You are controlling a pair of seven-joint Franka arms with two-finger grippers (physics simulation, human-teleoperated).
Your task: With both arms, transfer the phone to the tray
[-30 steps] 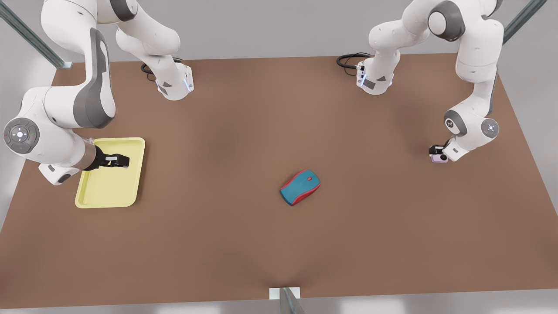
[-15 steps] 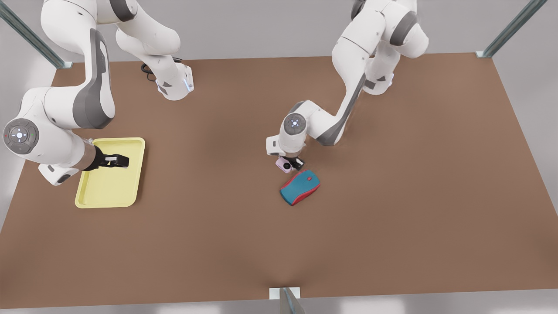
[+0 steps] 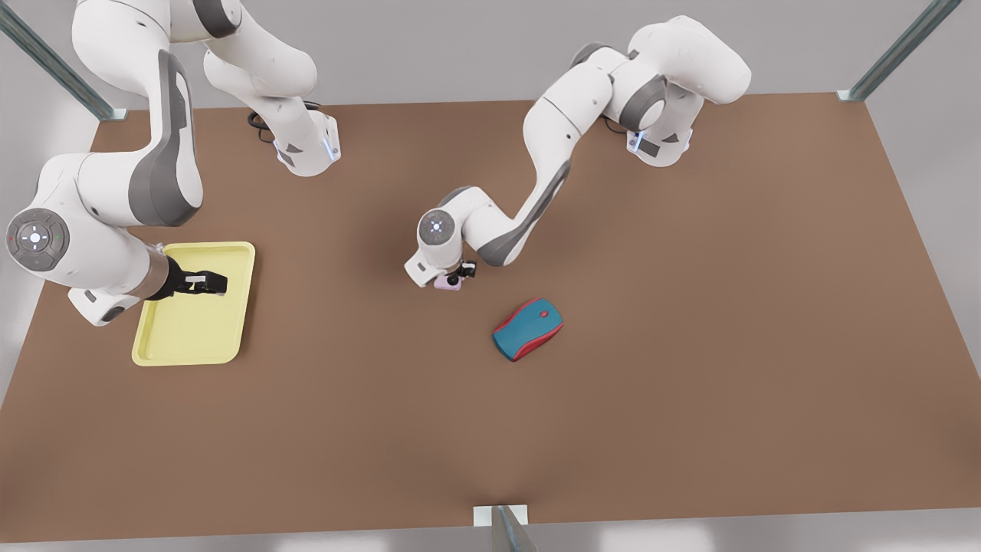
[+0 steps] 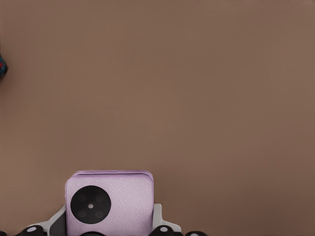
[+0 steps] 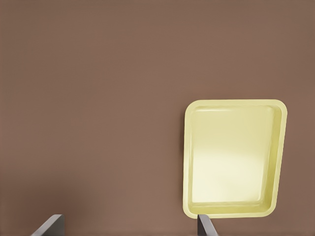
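Note:
The pale pink-lilac phone [image 3: 447, 284] with its dark round camera dot hangs just above the table's middle, and my left gripper [image 3: 455, 276] is shut on it. In the left wrist view the phone [image 4: 109, 204] sits between the fingers over bare brown table. The pale yellow tray [image 3: 191, 337] lies at the front view's left. My right gripper [image 3: 208, 284] waits above the tray, open with nothing in it. Its wrist view looks down on the tray [image 5: 231, 104], with the fingertips [image 5: 205, 224] spread wide.
A teal-and-red computer mouse [image 3: 527, 330] lies on the table just to the front view's right of the phone and nearer the front edge. Brown tabletop [image 3: 337, 307] stretches between phone and tray. Both arm bases stand at the back edge.
My left gripper has carried the phone from the table's far right side leftward, past the mouse, to the middle. The right arm has not moved.

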